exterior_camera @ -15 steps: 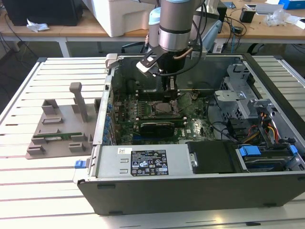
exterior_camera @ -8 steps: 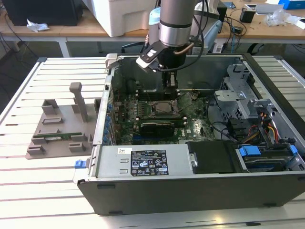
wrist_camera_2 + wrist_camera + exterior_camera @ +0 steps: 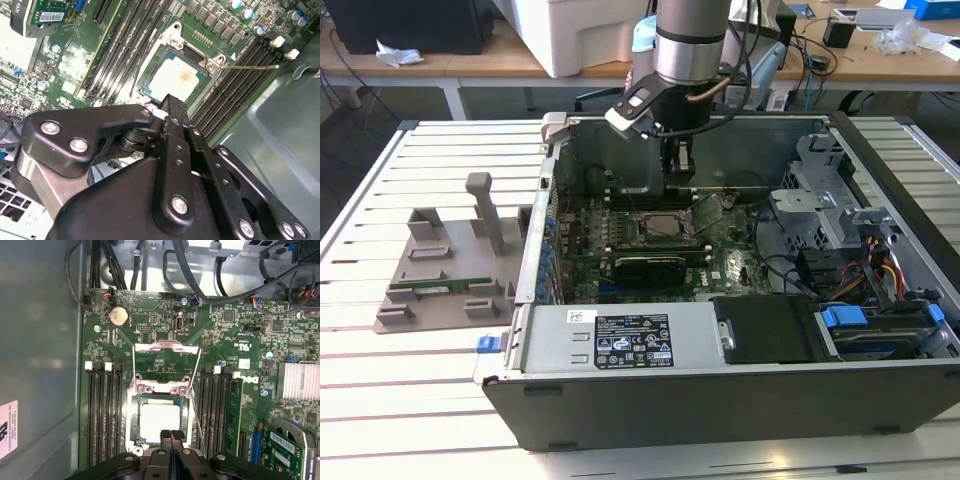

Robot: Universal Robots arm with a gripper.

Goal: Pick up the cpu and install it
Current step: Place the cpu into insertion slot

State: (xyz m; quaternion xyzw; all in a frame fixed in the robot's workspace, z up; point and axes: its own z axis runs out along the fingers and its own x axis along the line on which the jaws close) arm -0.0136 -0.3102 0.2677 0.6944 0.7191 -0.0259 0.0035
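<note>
— Black linkage plates and bolt heads of the pincer crowd the second wrist view. Is it carrying anything?

— No. In the first wrist view its two tips are pressed together with only a seam between them, clenched on nothing. They hang over one edge of the cpu; I can't tell whether they touch it.

— So where does the chip lie?

— Flat in its socket on the green motherboard, between two banks of long black memory slots. It sits so squarely in the frame that I'd judge it seated.

— Why is the socket open like that?

— Its load plate is swung back and stands raised beyond the socket, and the thin wire lever is unhooked. That leaves the recess open from above. Probably that's why the arm stands upright in the exterior view, reaching into the computer case laid on its side on the slatted desk.

— Surfaces?

— The chip's lid is matt silvery metal, square, with a faint tan smudge in the middle. The plate is bright stamped steel, and the case walls are dull grey sheet.
</note>
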